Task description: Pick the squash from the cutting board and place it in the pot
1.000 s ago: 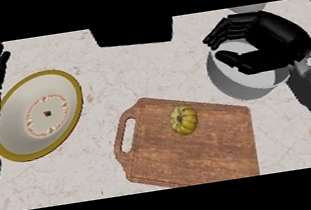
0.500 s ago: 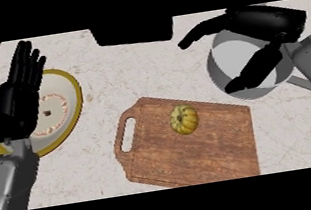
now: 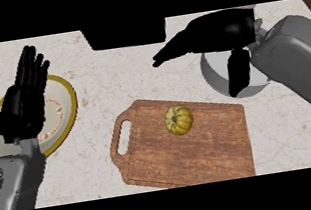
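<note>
Head view: squash not yet grasped.
The squash [image 3: 179, 119] is seen lying on the cutting board [image 3: 187, 147], untouched. The right hand [image 3: 217, 34] is held spread and empty above the pot [image 3: 218, 75], well apart from the squash, likely poised for a reach. The left hand [image 3: 23, 99] is parked open, fingers up, over the plate [image 3: 69, 104] on the surface [image 3: 124, 76].

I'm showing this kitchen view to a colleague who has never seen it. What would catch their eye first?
Probably the small yellow-green ribbed squash, alone at the middle of the brown wooden cutting board. Next, the black right hand, open above the grey round pot at upper right. The black left hand rests open over the yellow-rimmed white plate at left.
</note>
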You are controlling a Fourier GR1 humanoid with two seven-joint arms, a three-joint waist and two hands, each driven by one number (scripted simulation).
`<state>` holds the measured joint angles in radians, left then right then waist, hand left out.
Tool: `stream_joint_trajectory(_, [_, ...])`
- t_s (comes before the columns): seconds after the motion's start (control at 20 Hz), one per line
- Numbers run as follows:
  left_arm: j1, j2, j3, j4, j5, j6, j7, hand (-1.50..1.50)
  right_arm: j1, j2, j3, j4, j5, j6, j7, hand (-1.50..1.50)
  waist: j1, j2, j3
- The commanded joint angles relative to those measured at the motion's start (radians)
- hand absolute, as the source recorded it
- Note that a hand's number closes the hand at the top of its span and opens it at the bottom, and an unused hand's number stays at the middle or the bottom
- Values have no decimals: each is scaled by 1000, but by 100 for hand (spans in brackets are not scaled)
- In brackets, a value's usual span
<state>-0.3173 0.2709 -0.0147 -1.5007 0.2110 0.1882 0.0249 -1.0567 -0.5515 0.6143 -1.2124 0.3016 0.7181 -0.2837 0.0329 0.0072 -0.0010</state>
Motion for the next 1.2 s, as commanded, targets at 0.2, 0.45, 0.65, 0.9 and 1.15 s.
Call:
stream_joint_trajectory(0.2, [31,-6,28,-3,-7,-4,-20,0,-20,129,88,-27,147,97,106,-150,-29,-9,0])
stream_joint_trajectory(0.45, [32,-15,22,-5,-2,-28,-4,0,-9,220,122,64,245,104,152,-150,-25,-6,1])
stream_joint_trajectory(0.65, [17,9,35,-101,-18,16,100,0,66,286,126,23,280,134,278,-150,-29,-10,1])
stream_joint_trajectory(0.9, [55,-36,20,-60,-55,5,19,0,96,314,112,92,367,138,205,-150,-26,-6,1])
stream_joint_trajectory(1.15, [25,-44,43,-12,-55,-18,9,0,167,314,78,17,434,142,163,-150,-33,-7,1])
